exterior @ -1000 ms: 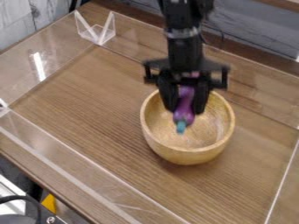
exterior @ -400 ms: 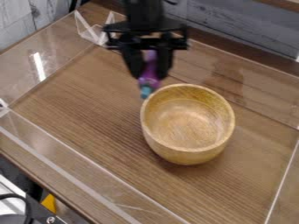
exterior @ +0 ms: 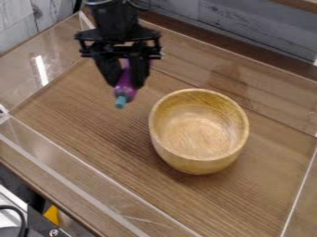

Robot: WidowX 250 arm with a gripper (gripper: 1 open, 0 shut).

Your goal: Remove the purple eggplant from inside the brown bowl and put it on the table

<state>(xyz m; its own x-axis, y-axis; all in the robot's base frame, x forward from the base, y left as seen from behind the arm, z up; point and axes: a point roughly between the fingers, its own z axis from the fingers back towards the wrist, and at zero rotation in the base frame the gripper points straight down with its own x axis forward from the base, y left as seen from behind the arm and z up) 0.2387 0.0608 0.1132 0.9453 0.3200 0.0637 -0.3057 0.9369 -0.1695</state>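
Left of the bowl (exterior: pixel 199 130), above the surface (exterior: pixel 87 139): eggplant (exterior: pixel 125 91) gripped in the nearly closed claw (exterior: pixel 124 81), teal tip down, probably kept clear of the rim for setting down on wood. Around the edges, 1 visible run of clear walls (exterior: pixel 35 57).

Purple eggplant (exterior: pixel 124 91) gripped in black gripper (exterior: pixel 122 74), teal tip down, over wood-grain table (exterior: pixel 87 139), nr brown bowl (exterior: pixel 199 130) but apart; bowl w/ nothing in it.
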